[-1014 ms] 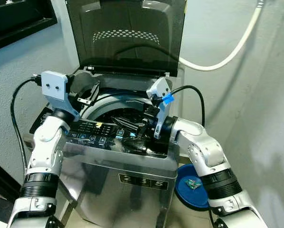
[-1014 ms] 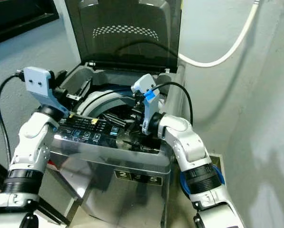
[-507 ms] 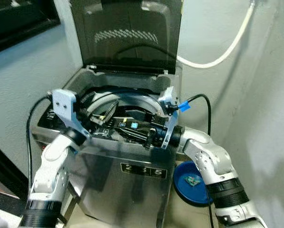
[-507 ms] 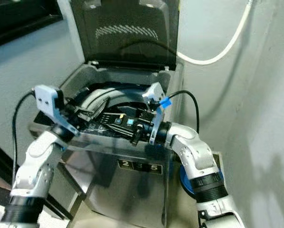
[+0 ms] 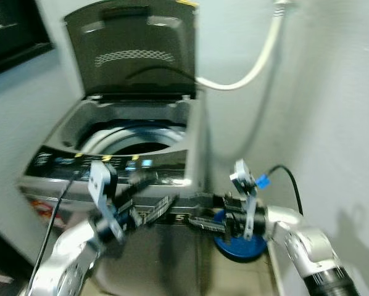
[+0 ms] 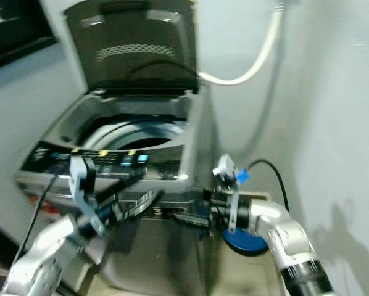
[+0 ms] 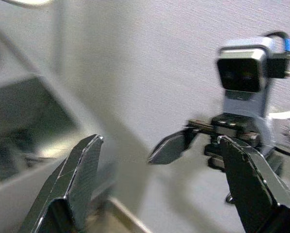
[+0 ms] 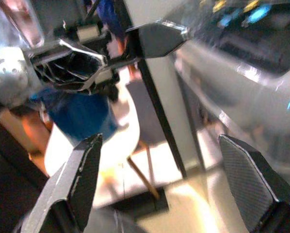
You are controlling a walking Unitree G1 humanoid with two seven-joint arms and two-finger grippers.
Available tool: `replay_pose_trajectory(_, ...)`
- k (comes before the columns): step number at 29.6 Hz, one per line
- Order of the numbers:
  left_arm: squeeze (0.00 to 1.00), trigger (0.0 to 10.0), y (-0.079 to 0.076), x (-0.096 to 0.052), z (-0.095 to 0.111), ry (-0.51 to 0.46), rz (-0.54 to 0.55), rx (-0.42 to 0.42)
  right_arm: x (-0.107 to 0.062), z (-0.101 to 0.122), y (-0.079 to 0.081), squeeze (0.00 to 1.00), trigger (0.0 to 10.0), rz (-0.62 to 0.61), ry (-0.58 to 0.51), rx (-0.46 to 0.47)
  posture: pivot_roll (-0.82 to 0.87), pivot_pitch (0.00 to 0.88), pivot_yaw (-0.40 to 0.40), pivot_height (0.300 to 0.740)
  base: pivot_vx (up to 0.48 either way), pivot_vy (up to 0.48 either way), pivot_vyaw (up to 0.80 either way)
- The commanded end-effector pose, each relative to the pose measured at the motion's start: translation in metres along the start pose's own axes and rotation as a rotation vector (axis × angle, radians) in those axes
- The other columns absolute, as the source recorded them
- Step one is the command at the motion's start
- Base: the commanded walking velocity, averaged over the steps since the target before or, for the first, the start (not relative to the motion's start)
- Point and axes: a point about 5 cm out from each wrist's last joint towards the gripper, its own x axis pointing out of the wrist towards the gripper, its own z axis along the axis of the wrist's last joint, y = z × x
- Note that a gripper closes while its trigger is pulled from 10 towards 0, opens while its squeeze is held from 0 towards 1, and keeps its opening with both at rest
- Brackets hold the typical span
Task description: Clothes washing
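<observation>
so both pincers, left pincer (image 5: 157,206) and right pincer (image 5: 200,221), hang spread wide and empty by the front of the open-lidded washing machine (image 5: 120,157), everything blurry.

A silver-grey washing machine (image 5: 141,234) stands with its smoky dark lid (image 5: 135,52) dotted white, beside a white hose (image 5: 258,58) and blue disc (image 5: 237,246).
</observation>
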Motion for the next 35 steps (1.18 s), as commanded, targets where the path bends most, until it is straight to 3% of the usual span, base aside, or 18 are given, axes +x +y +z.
replay_pose_trajectory(1,0.0,10.0,0.001,-0.013,-0.018,0.096,0.008,-0.048,-0.003,-0.017,0.0,0.0,10.0,-0.005,0.092,0.005,0.03,0.0,0.043,0.74,0.0,0.0,0.0)
replay_pose_trajectory(5,0.0,10.0,-0.002,-0.02,-0.033,0.144,0.01,-0.095,-0.008,-0.031,-0.003,0.0,10.0,-0.033,0.166,0.014,0.03,0.0,0.043,0.74,0.0,0.0,0.0)
replay_pose_trajectory(8,0.0,10.0,-0.006,-0.035,-0.055,0.226,0.028,-0.157,-0.016,-0.049,-0.008,0.0,10.0,-0.091,0.275,0.021,0.03,0.0,0.04,0.74,-0.256,0.0,0.0)
replay_pose_trajectory(15,0.0,10.0,-0.009,-0.045,-0.068,0.277,0.034,-0.195,-0.021,-0.058,-0.011,0.0,10.0,-0.119,0.327,0.028,0.03,0.0,0.04,0.74,-0.276,0.0,0.0)
replay_pose_trajectory(18,0.0,10.0,-0.011,-0.063,-0.091,0.348,0.07,-0.259,-0.025,-0.071,-0.018,0.0,10.0,-0.171,0.418,0.016,0.03,0.0,0.035,0.74,-0.298,0.0,0.0)
replay_pose_trajectory(23,0.0,10.0,-0.011,-0.07,-0.1,0.38,0.091,-0.277,-0.029,-0.079,-0.023,0.0,10.0,-0.217,0.488,-0.01,0.03,0.0,0.035,0.74,-0.3,0.0,0.0)
replay_pose_trajectory(25,0.0,10.0,-0.01,-0.08,-0.114,0.431,0.133,-0.306,-0.032,-0.091,-0.033,0.0,10.0,-0.328,0.565,-0.028,0.03,0.0,0.033,0.74,-0.306,0.0,0.0)
replay_pose_trajectory(26,0.0,10.0,-0.01,-0.08,-0.114,0.431,0.133,-0.306,-0.032,-0.091,-0.033,0.0,10.0,-0.328,0.565,-0.028,0.03,0.0,0.033,0.74,-0.307,0.0,0.0)
replay_pose_trajectory(29,0.0,10.0,-0.007,-0.096,-0.136,0.495,0.217,-0.366,-0.039,-0.108,-0.048,0.0,10.0,-0.545,0.69,-0.097,0.03,0.0,0.033,0.74,-0.312,0.0,0.0)
replay_pose_trajectory(35,0.0,10.0,-0.003,-0.104,-0.148,0.507,0.294,-0.398,-0.053,-0.13,-0.052,0.0,10.0,-0.717,0.861,-0.202,0.03,0.0,0.03,0.74,-0.308,0.0,0.0)
